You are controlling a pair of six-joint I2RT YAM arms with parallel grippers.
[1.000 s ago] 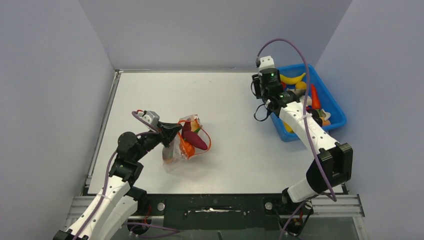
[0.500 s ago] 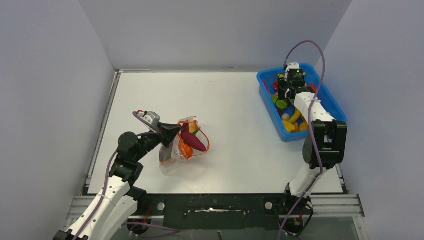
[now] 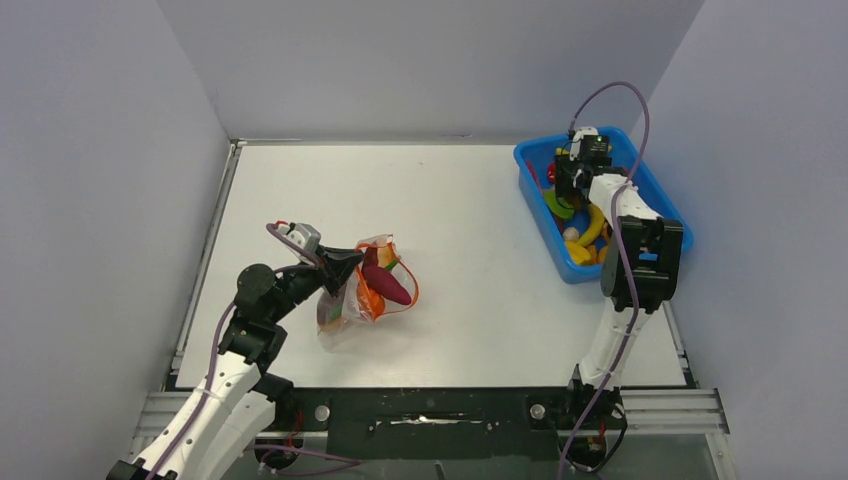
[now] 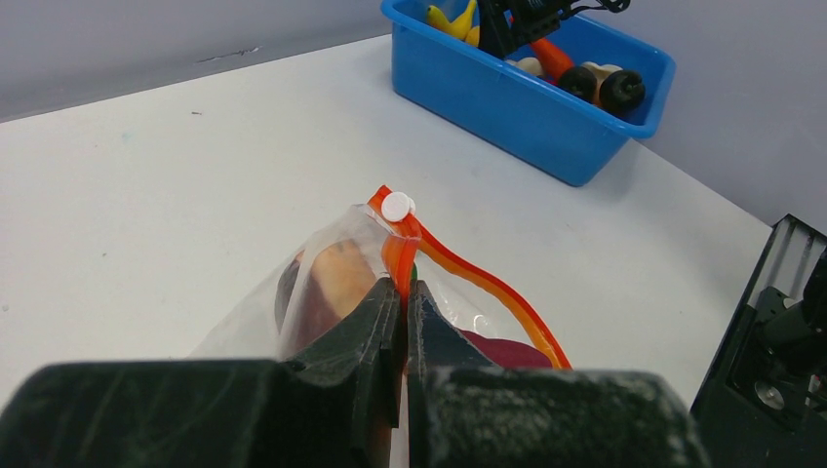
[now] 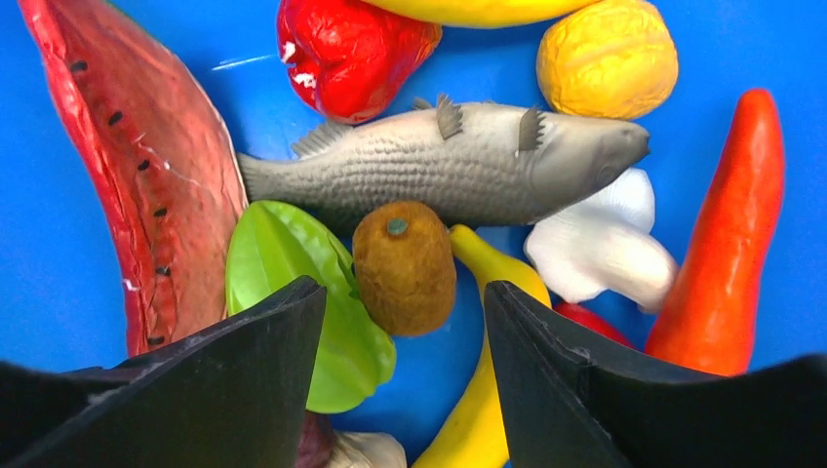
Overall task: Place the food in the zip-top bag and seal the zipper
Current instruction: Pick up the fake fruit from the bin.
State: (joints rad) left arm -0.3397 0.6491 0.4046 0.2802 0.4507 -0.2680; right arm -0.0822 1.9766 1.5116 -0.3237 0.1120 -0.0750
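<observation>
The crinkly see-through zip-top bag (image 3: 345,305), holding a purple toy eggplant (image 3: 388,284), is sitting well left of the blue plastic tray (image 3: 573,270). The left gripper (image 4: 402,290) is pinching the bag's thin red-orange zipper strip (image 4: 488,288), jaws pressed together. The right gripper (image 5: 402,292) is hovering inside the tray, jaws spread above a brown toy kiwi (image 5: 403,263).

A white bench (image 3: 470,200) stands enclosed on three sides by plain pale grey walls (image 3: 430,60), evenly lit.
</observation>
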